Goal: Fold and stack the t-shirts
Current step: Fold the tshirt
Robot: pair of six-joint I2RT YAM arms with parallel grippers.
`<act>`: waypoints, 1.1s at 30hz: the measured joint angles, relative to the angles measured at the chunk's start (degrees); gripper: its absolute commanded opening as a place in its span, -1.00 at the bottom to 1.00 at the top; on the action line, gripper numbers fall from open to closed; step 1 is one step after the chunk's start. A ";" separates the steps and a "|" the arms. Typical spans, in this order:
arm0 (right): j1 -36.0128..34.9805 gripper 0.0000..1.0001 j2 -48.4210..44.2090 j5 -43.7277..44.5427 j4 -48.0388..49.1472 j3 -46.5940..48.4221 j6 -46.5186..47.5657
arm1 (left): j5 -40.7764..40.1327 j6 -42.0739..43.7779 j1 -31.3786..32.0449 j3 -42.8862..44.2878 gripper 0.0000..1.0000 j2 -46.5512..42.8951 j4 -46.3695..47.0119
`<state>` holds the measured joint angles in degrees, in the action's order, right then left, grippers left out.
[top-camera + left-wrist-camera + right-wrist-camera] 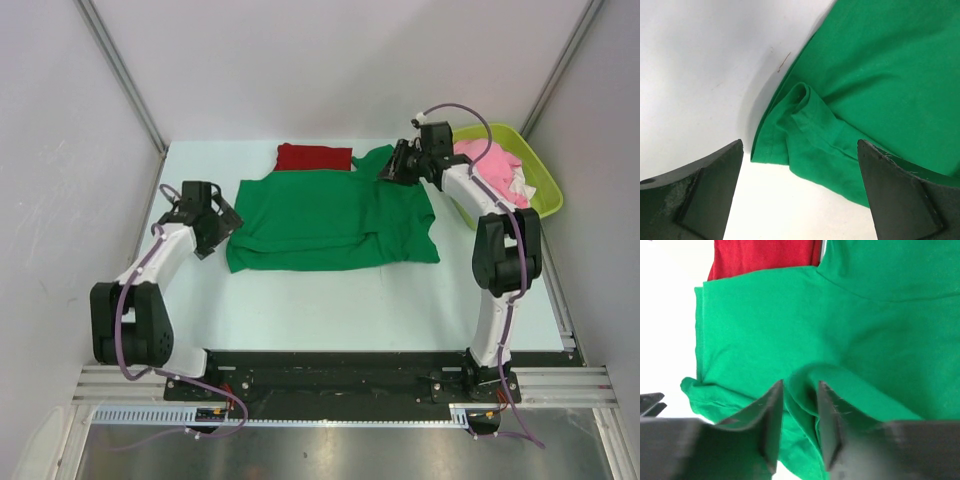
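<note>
Left wrist view: left tool (pixel 800 192) gaping wide, holding nothing, hovering over green shirt's (pixel 330 220) folded left edge. Right tool (pixel 800 415) standing narrowly parted well above green shirt, holding nothing. Green shirt lying mid-table (pixel 300 310), red shirt (pixel 314 157) touching behind, basket (pixel 540 185) holding pink garment (pixel 492 162) at right.

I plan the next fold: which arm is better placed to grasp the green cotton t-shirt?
Probably left: its gripper is wide open at the left edge of the green cotton t-shirt; the right gripper is higher up and only partly open.
</note>
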<state>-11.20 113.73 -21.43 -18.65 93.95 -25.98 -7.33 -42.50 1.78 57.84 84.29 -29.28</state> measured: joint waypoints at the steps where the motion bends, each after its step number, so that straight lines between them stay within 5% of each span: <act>1: -0.22 0.99 0.85 0.07 0.13 0.92 -0.26 | 0.04 0.02 0.02 -0.46 0.99 -1.01 0.02; 6: -0.15 0.99 1.62 0.39 1.77 0.37 -0.48 | 0.22 0.07 0.42 -3.72 0.99 -5.31 0.24; 11: -0.09 0.99 -8.66 5.90 2.51 -12.26 -0.81 | 0.70 0.07 2.69 -9.44 1.00 -12.13 0.24; 22: -4.33 0.99 -52.30 20.79 0.92 -43.36 -6.19 | 4.13 -9.27 12.33 -26.69 1.00 -22.91 5.79; 29: -6.29 0.99 -56.94 21.51 0.63 -53.68 -8.26 | 2.03 -23.65 12.33 -40.98 0.98 -37.24 15.15; 33: -9.14 0.99 -58.38 20.68 1.42 -54.69 -8.35 | -2.32 -30.56 12.33 -43.17 0.69 -41.00 15.37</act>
<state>-20.34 55.35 -0.75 -17.23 39.27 -34.33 -9.65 -73.06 14.11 14.68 43.29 -13.91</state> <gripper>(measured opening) 0.995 0.957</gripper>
